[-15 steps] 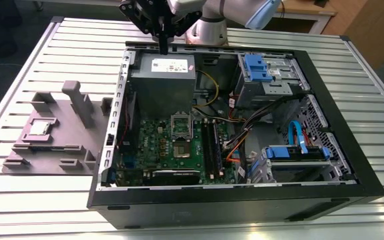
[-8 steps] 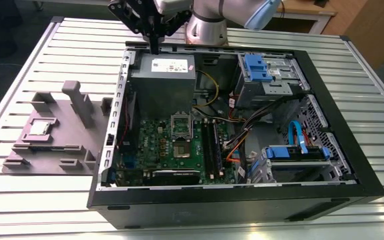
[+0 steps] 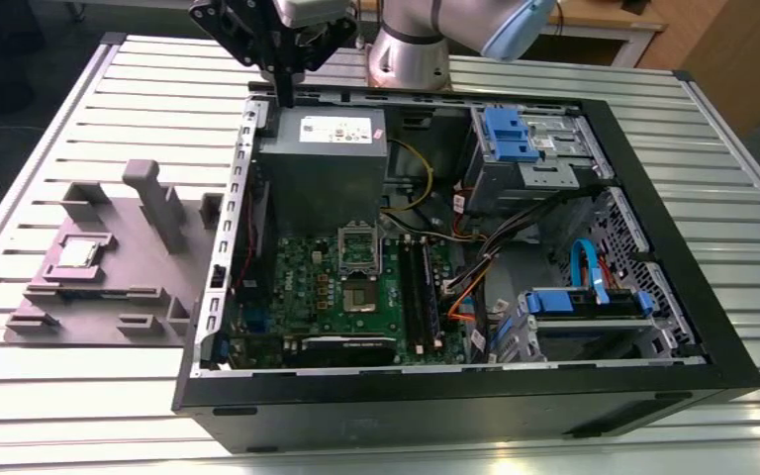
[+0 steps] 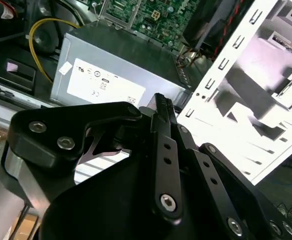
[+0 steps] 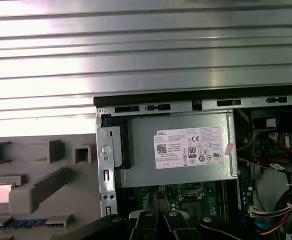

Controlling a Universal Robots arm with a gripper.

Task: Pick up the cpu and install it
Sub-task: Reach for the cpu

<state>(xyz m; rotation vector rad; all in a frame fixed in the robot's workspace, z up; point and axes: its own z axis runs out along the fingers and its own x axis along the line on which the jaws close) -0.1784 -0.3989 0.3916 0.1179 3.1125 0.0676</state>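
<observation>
Table: we see a slatted metal table [image 3: 130,99] carrying everything. We go from the exterior view's left to its right.
Fixture: a grey moulded fixture [image 3: 130,287] lies on the table at the exterior view's left, just beside the case. It has upright posts and shallow recesses.
Cpu: the cpu [image 3: 79,252] lies flat in a square recess of the fixture, silvery top up. It is outside the case and well apart from the gripper. In the first wrist view we find it as a pale square in that same recess.
Gripper: the gripper [image 3: 282,97] hangs over the far corner of the case on the exterior view's left, just beside the power supply.
Pincer: we read it as narrow. In the second wrist view its black fingers [image 4: 161,117] run together into one slim tip, and they hold nothing.
Case: a black computer case [image 3: 459,406] lies on its side with its open face up, in the middle of the table.
Power supply: a grey metal box with a white label, the power supply [image 3: 321,173] sits in the case's far corner, near the gripper's tip.
Socket: a dark square socket [image 3: 357,249] with a metal frame sits on the green motherboard [image 3: 308,292], just in front of the power supply. The case wall stands between it and the cpu.
Arm: the pale silver arm [image 3: 414,49] rises behind the case.
Cables: orange and black cables [image 3: 479,262] cross the middle of the case.
Drive bay: a drive bay [image 3: 510,134] with blue tabs fills the far corner on the exterior view's right.
</observation>
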